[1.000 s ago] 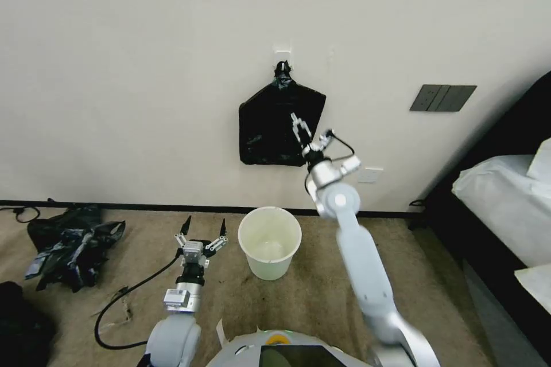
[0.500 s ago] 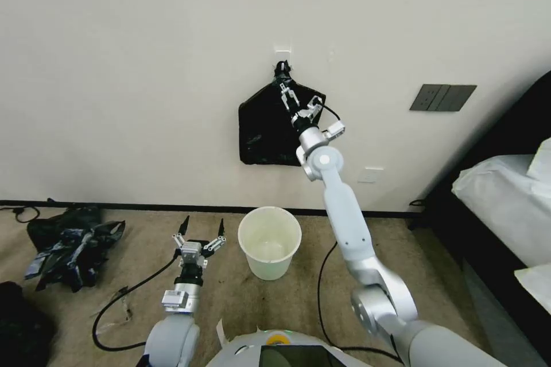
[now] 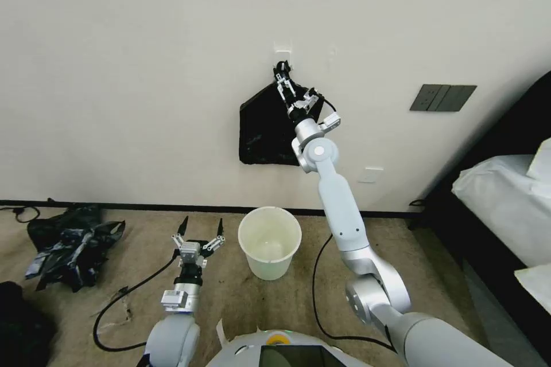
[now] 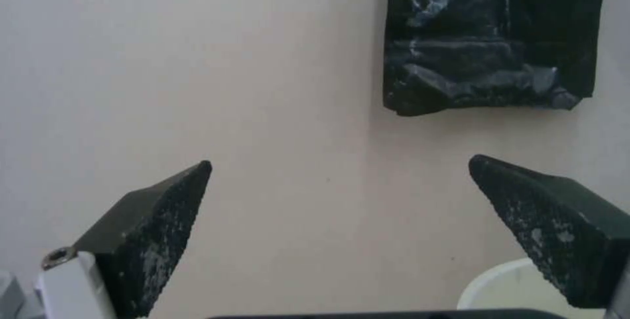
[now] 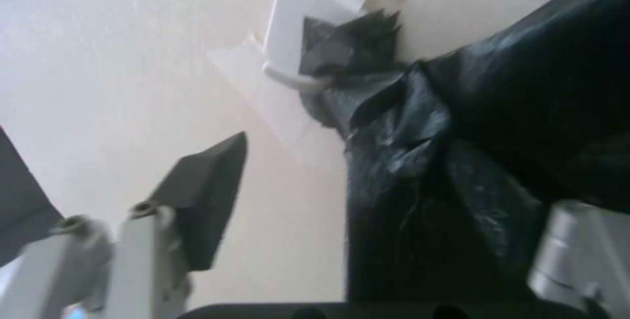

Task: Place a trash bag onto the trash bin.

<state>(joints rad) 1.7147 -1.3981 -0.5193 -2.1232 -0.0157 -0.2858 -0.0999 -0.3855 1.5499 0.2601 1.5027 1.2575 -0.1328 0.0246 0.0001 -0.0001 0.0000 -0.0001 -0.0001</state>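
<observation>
Trash bag (image 3: 265, 129) hung from a wall hook (image 5: 289, 38), right gripper (image 3: 282, 81) raised at its gathered top, fingers spread, left gripper (image 3: 200, 235) held spread low beside the bin (image 3: 270, 242) on the carpet.

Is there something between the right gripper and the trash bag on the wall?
Nothing visible is in between. The right gripper is open at the gathered top of the trash bag, just below the white wall hook that holds it.
</observation>
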